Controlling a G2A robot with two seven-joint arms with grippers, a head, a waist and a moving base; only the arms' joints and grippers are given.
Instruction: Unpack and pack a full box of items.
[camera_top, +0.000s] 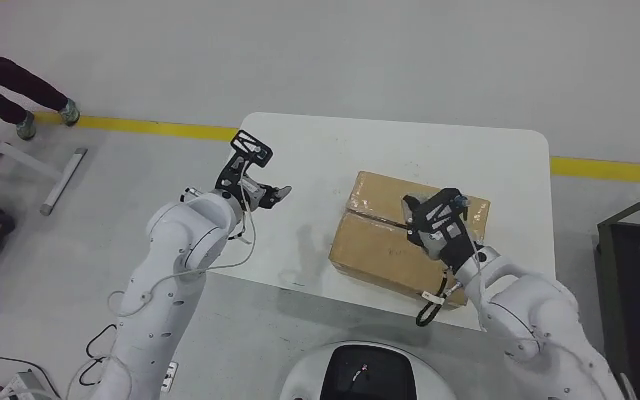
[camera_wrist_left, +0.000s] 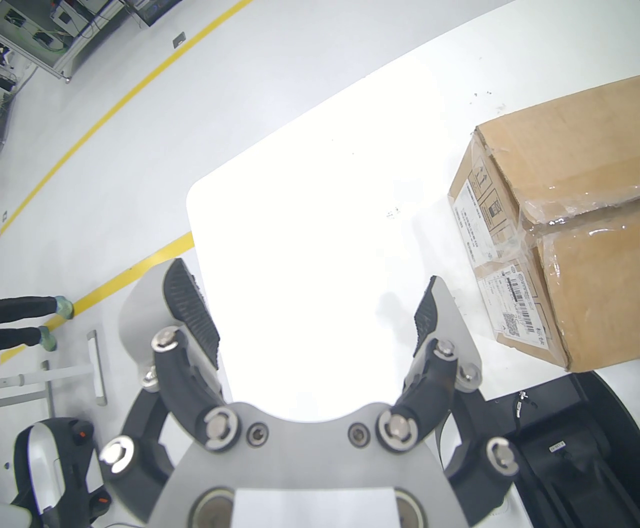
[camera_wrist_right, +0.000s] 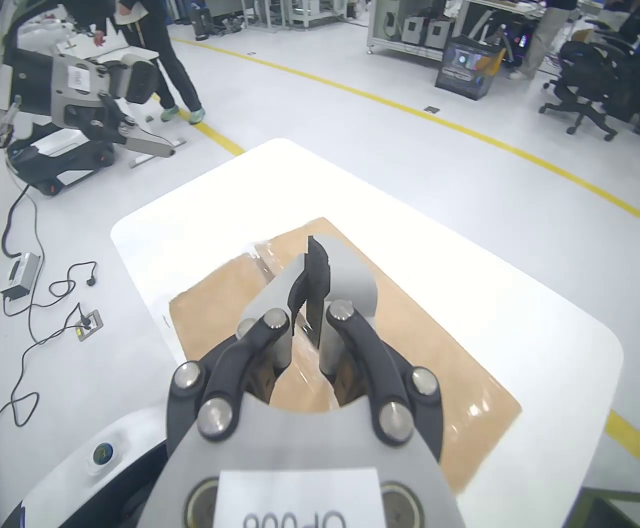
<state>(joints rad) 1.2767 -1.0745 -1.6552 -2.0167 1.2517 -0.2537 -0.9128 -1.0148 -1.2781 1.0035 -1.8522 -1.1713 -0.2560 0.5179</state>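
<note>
Plainly, tape-wrapped cardboard box (camera_top: 375, 235) rests on round-cornered table (camera_top: 320, 160).

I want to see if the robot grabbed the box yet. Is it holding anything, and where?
Nothing is held. The left gripper is open over the table. The right gripper is shut with nothing in it, above the box.

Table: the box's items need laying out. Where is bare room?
Free: the left half of the table, between left gripper and box, and the far strip behind the box. Crowded: right near side, box under right gripper.
</note>
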